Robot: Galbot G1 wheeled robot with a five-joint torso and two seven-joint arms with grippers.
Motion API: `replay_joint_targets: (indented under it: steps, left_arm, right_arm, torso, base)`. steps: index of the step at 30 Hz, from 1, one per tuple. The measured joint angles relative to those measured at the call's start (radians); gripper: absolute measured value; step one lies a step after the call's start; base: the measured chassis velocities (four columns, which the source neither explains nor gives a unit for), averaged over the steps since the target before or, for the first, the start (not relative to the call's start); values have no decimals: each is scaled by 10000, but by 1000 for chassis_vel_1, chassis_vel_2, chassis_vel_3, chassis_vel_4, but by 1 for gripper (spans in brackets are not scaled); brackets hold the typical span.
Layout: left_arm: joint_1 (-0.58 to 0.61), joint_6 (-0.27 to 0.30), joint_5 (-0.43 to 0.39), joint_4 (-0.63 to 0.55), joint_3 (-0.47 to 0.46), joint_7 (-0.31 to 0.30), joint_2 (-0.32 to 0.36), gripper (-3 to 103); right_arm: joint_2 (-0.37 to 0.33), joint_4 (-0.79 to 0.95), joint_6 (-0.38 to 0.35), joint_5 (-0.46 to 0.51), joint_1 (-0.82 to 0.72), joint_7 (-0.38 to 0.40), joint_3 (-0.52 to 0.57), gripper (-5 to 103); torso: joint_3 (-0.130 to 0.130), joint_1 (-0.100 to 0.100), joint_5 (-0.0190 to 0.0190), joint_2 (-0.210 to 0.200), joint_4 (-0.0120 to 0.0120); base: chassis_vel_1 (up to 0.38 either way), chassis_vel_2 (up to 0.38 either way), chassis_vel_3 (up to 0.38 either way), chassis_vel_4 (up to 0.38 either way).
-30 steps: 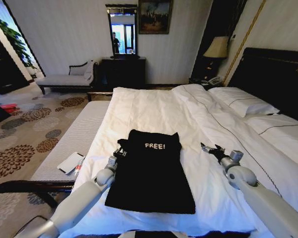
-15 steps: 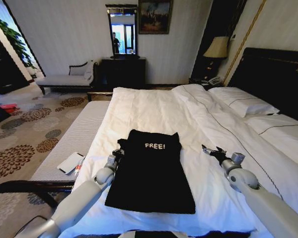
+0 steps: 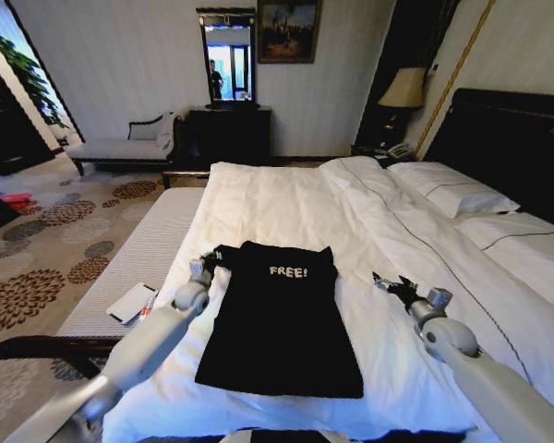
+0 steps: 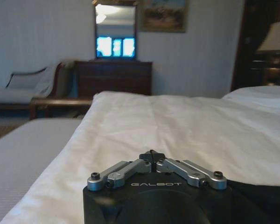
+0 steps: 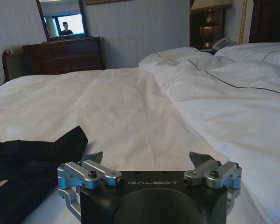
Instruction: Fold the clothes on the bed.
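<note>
White duvet covers the bed (image 3: 286, 198) under black clothes (image 3: 282, 318).

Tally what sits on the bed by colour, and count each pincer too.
Black: 1, the clothes
White pillows: 2, near pillow and far pillow
White duvet: 1
Pincers: 2, left pincer shut, right pincer open
Total: 6
</note>
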Motion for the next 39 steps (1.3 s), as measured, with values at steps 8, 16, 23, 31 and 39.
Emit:
replay_joint_targets:
  steps: [8,16,23,31,39]
  left_arm:
    - [-363,175,-541,1255,-343,-30,-229,0]
    - [-283,520,-1160,5,-140,-612,-271,0]
    - [-593,911,-2137,-1467,1052,-1747,-289,0]
    - [-1161,1038,-2560,-1571,1877,-2766,-653,0]
    - [-1569,1128,-2615,-1551,2883,-3572,-1157,0]
  right_arm:
    - [15,-15,70,-61,-257,-177,219,100]
    - [108,-60,94,-128,-265,-236,162,100]
    - [141,-62,129,-146,-332,-315,180,100]
    - [118,-117,245,-190,-542,-530,380,100]
    - [78,-205,278,-184,-320,-558,265,100]
  torso:
    - [0,0,-1,0,5]
    - [0,0,1,0,3]
    - [-1,-1,2,0,2]
    - [-1,-1,1,0,2]
    - [-1,-1,2,0,4]
  base:
    - [0,0,0,0]
    - [0,0,0,0]
    - [0,0,0,0]
    - [0,0,0,0]
    - [0,0,0,0]
